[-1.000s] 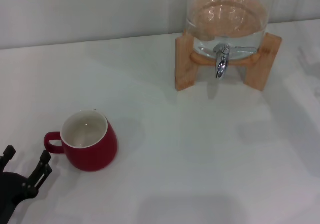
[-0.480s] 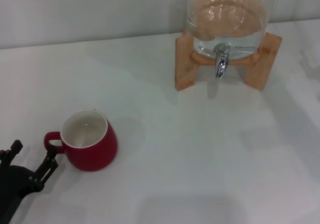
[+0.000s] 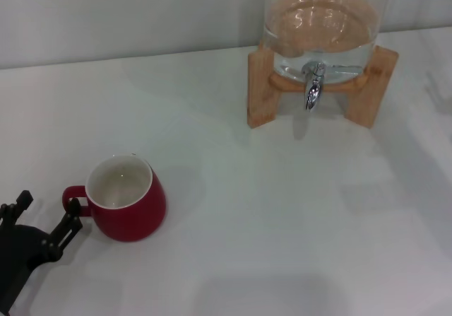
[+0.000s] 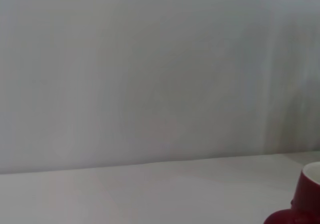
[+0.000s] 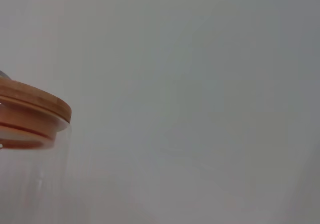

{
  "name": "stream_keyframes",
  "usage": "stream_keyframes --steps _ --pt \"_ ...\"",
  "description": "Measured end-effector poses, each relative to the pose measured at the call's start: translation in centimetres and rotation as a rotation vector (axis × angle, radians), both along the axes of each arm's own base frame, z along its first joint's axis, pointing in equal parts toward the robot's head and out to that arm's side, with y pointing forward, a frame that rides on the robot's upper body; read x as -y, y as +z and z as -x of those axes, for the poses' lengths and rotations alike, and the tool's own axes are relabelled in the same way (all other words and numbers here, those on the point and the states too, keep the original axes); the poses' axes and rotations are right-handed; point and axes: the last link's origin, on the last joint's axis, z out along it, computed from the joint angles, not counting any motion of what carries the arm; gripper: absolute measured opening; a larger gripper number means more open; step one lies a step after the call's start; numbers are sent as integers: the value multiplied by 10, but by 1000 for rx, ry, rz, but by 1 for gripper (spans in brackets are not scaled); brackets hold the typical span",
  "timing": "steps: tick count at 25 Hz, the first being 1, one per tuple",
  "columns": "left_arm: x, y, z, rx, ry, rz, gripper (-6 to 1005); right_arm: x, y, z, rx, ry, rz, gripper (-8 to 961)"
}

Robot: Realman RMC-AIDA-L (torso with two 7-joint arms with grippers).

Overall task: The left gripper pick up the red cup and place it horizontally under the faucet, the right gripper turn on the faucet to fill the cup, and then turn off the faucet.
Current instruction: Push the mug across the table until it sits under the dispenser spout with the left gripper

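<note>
Red cup [image 3: 126, 199]: upright on the white worktop [image 3: 268, 210], near left, handle pointing left, white inside looks empty

Left gripper [image 3: 44, 217]: near-left corner, just beside the cup handle; fingers spread apart, holding nothing; I read one fingertip as almost touching the handle loop

Faucet [image 3: 313, 84]: far right, on the glass dispenser jar [image 3: 325, 26] in its wooden stand [image 3: 261, 90], well apart from the cup; lever untouched, no water running

Right gripper: not in view (its wrist camera shows only the jar's wooden lid [image 5: 30, 106])

Risks, as I judge them: a finger could nudge the handle and spin or slide the cup before closing; a grip on the thin loop alone may let the cup tilt and slip on the way to the faucet
</note>
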Motion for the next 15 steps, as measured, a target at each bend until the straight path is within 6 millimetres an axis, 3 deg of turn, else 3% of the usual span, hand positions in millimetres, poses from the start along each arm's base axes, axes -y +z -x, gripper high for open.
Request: stream_keyframes --steps 15 --pt "-11 1 -4 -9 -8 3 834 1 -1 -1 -2 -3 1 598"
